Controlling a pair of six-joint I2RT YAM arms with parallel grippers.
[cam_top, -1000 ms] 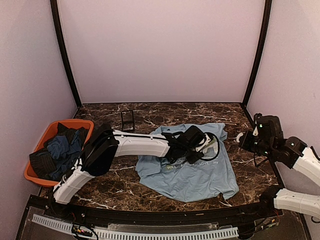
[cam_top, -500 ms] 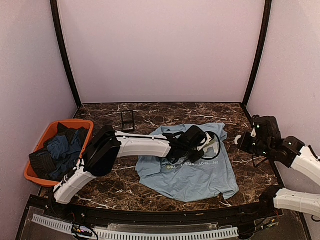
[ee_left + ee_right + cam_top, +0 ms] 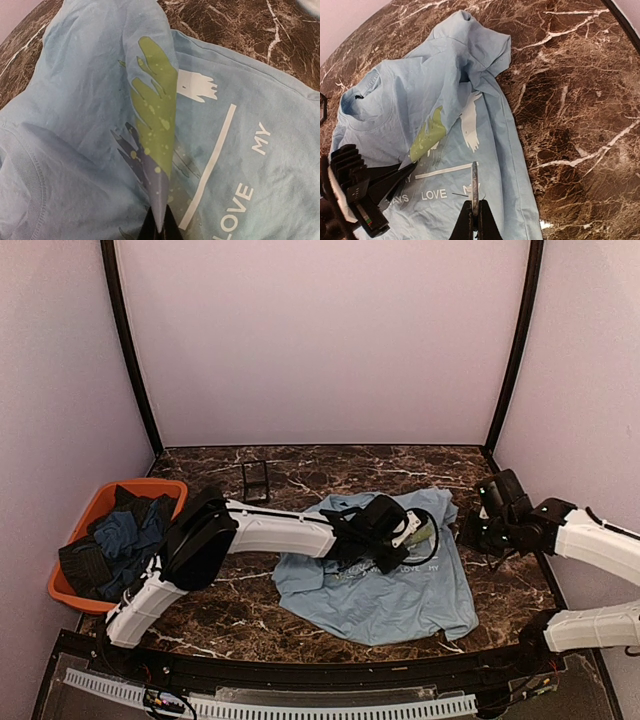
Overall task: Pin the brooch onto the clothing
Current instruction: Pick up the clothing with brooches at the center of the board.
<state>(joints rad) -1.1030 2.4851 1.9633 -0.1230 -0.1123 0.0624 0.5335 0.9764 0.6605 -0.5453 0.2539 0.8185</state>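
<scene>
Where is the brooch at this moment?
In the right wrist view, the brooch sits edge-on between the tips of the right gripper, at bottom centre, seen against the white MY lettering on the shirt.

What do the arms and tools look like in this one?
The left arm and right arm have white tubular links and black joints. A black cable loops at the left wrist. The left tool and right tool are black, tapering to slim tips; the left one's body is ribbed.
</scene>
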